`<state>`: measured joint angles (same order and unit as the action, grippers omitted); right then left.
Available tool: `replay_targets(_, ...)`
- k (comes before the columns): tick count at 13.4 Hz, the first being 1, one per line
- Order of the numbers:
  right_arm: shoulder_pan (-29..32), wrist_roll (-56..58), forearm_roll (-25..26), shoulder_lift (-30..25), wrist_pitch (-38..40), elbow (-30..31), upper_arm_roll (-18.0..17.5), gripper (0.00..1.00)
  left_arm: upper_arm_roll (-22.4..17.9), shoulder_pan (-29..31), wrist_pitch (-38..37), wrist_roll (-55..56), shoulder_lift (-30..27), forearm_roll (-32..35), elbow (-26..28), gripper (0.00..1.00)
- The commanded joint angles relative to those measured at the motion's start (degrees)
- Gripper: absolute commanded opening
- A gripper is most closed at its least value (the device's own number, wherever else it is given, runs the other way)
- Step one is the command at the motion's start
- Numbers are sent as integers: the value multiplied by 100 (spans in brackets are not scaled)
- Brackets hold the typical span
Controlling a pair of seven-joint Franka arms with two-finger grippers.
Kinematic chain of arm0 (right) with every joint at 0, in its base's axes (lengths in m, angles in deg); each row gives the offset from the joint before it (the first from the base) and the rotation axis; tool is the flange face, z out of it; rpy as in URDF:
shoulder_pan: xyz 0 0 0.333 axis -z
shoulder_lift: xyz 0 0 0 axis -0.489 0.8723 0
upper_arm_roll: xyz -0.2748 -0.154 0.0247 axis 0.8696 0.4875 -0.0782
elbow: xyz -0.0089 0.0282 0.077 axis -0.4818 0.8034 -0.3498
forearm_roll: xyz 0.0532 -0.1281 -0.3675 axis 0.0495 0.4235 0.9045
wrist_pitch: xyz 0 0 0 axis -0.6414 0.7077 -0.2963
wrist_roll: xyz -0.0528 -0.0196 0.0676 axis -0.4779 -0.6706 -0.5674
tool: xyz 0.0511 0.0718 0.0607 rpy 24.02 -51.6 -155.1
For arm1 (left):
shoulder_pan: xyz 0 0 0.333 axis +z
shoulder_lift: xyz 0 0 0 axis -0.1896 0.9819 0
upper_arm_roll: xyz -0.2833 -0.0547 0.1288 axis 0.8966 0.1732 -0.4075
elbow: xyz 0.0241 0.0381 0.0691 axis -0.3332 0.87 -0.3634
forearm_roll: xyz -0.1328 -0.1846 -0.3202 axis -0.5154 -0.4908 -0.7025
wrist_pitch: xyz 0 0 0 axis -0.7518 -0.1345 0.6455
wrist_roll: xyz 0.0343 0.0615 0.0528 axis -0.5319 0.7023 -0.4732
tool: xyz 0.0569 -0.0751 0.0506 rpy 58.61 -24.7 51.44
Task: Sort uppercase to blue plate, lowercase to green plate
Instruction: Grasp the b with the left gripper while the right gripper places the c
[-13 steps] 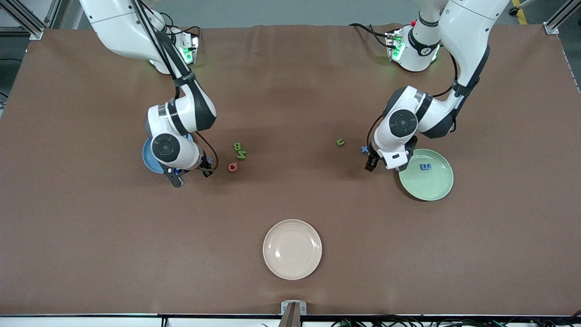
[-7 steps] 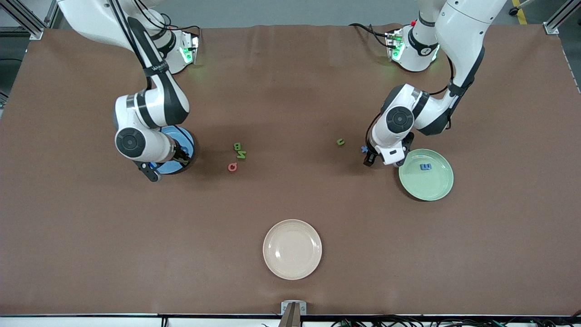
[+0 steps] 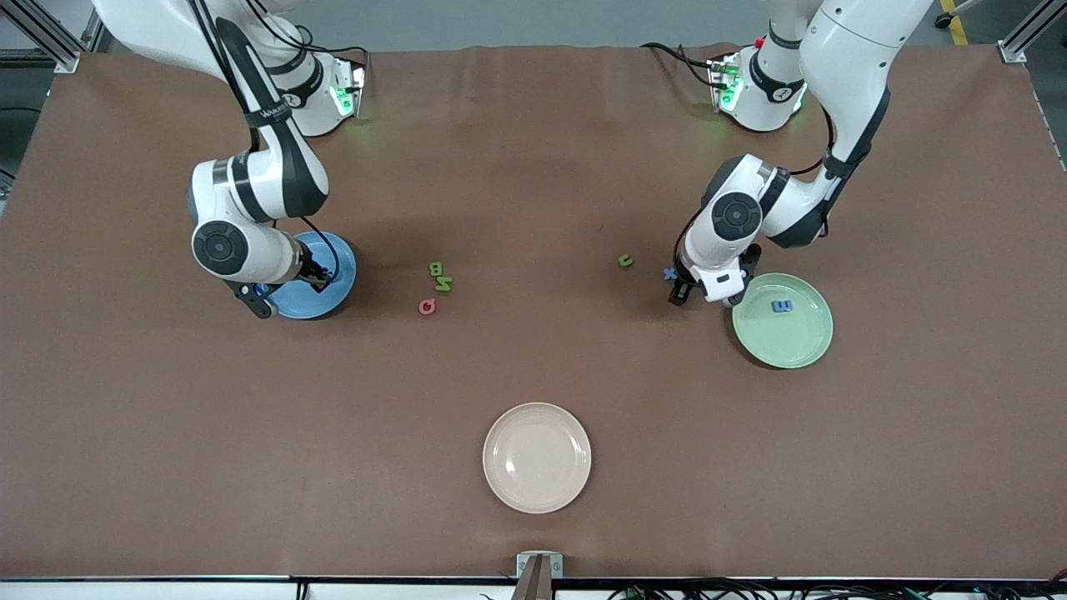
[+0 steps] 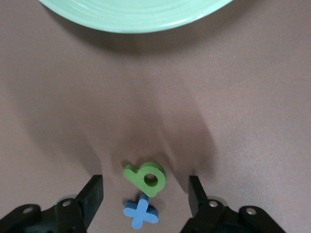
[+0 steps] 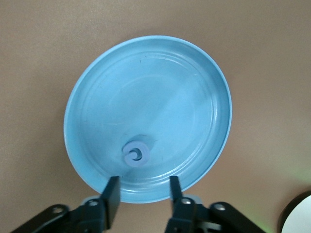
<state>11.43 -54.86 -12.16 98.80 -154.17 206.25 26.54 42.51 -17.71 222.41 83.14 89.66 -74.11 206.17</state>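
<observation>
Left wrist view, green p (image 4: 146, 177) between open left end effector (image 4: 145, 194) fingers

A brown table (image 3: 533, 167) with grey floor (image 3: 517, 21) along its robot-side edge.

Blue G (image 5: 136, 154) lies flat in blue plate (image 5: 194, 92); blue m (image 3: 781, 307) in green plate (image 3: 804, 346).
</observation>
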Motion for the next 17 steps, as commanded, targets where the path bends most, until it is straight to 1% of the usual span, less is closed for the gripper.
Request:
replay_targets(1,35,-37,70,-221,-55,126,-99,100,-16,36,279,161,99,161,72,74)
replay_targets(2,18,-151,0,-204,-98,38,-134,100,-16,36,279,161,90,169,72,71)
replay_targets(3,-104,-396,-53,-160,-212,-58,-143,100,-16,45,279,170,90,169,72,65)
replay_targets(5,-560,-740,-429,-81,-728,-112,-134,100,-16,62,288,170,90,169,63,47)
replay_targets(6,-676,-750,-562,32,-1010,-112,-134,100,-16,71,280,170,90,169,63,38)
replay_targets(7,-816,-750,-589,112,-1274,-112,-134,100,-16,71,288,170,82,169,63,32)
replay_targets(10,-1273,-680,-590,471,-1741,-261,-134,100,-16,80,288,161,64,169,63,22)
replay_targets(12,-1414,-680,-642,701,-1899,-411,-143,100,-16,98,288,144,46,169,54,23)
replay_targets(13,-1485,-688,-729,806,-2118,-411,-134,100,-16,150,280,144,29,169,45,27)
replay_targets(14,-1538,-688,-756,929,-2294,-411,-143,100,-16,159,279,135,20,187,37,39)
replay_targets(15,-1573,-688,-757,982,-2383,-420,-134,99,-16,177,279,135,3,204,36,44)
replay_targets(16,-1573,-662,-748,1026,-2410,-472,-134,99,-16,185,279,109,-15,205,28,52)
replay_targets(17,-1565,-653,-748,1062,-2410,-525,-134,99,-16,203,279,91,-41,205,28,59)
